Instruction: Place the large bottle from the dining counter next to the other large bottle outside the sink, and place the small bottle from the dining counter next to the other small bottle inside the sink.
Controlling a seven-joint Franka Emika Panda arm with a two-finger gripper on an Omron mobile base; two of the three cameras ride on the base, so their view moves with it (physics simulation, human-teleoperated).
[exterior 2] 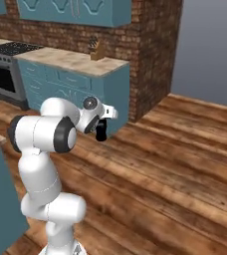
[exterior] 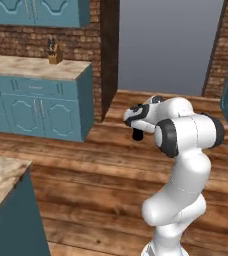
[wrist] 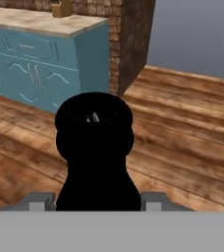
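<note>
I hold black bottle (wrist: pixel 94 152) clamped in gripper (exterior 2: pixel 101 132), long axis across fingers, carried above wood floor (exterior 2: pixel 175 164); size unclear. Sink unsighted; teal cabinet counter (exterior: pixel 36 67) ahead-left.

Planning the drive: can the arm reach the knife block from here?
Probably not: bare wood floor lies between the arm and the counter bearing the knife block, and its jaws hold a black bottle.

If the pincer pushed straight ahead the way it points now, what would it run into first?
The pincer, shut on a black bottle, likely meets the wooden floor before the teal cabinet; depth is unclear.
</note>
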